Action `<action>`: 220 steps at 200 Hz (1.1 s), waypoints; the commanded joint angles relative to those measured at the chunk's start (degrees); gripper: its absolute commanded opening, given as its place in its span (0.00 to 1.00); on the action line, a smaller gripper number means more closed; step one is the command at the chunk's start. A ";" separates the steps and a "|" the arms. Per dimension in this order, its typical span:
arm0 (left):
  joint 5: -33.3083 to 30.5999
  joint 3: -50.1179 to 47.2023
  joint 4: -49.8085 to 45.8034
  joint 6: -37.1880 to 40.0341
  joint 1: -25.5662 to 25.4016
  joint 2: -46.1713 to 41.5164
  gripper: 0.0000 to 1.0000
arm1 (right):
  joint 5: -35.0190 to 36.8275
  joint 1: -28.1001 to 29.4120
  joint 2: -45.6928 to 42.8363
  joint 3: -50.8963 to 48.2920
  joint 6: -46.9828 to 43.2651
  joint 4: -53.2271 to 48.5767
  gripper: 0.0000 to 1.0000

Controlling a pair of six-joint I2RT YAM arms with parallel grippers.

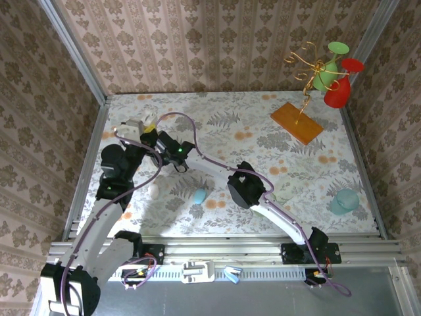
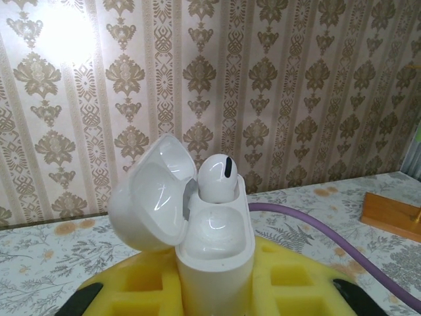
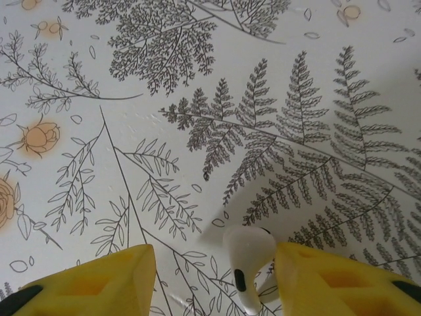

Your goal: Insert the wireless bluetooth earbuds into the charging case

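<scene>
- Top external view is showing the floral worktop (image 1: 263,141) spreading between patterned walls, with both arms reaching toward its left rear part.
- An orange board (image 1: 296,122) is lying at the right rear, and a gold wire stand (image 1: 306,66) is rising from it beside a green cup (image 1: 327,72) and a red cup (image 1: 337,95).
- A teal cup (image 1: 344,201) is sitting near the right edge.
- A pale blue case (image 1: 199,195) is lying near the front, between the two arms.
- The left gripper (image 2: 217,296) is holding the white charging case (image 2: 217,257) upright, its jaws clamping the lower body, while the lid (image 2: 148,197) is hanging open to one side.
- The seated earbud (image 2: 217,174) is resting in the case, its rounded top sticking up above the rim.
- The right gripper (image 3: 214,283) is hovering low over the worktop with its jaws standing partly apart.
- The loose earbud (image 3: 248,260) is lying on the worktop between those jaws, just beside one yellow pad and apart from the other.
</scene>
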 commanded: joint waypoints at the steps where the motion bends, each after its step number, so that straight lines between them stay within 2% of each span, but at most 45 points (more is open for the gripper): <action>1: -0.01 1.57 0.32 0.17 -0.44 -1.27 0.00 | 2.39 -0.17 2.12 3.05 -1.69 -2.28 0.52; 69: 0.68 0.75 2.21 -0.62 -0.44 -1.62 0.00 | 1.21 -1.24 5.22 6.30 0.71 -3.41 0.48; 118: 0.74 0.39 2.78 -0.75 -0.45 -1.80 0.00 | 1.02 -1.68 5.52 6.47 1.79 -4.21 0.20; 158: 0.81 0.26 2.87 -0.79 -0.44 -1.98 0.00 | 1.03 -1.60 2.71 4.63 1.02 -4.75 0.16; 181: 0.70 -0.11 3.11 -0.65 -0.44 -1.86 0.00 | 0.68 -1.36 -3.93 -4.82 0.25 -0.26 0.16; 220: 1.22 -1.40 4.05 -0.42 -0.46 -1.72 0.00 | 1.29 -1.55 -20.70 -33.07 0.40 13.87 0.16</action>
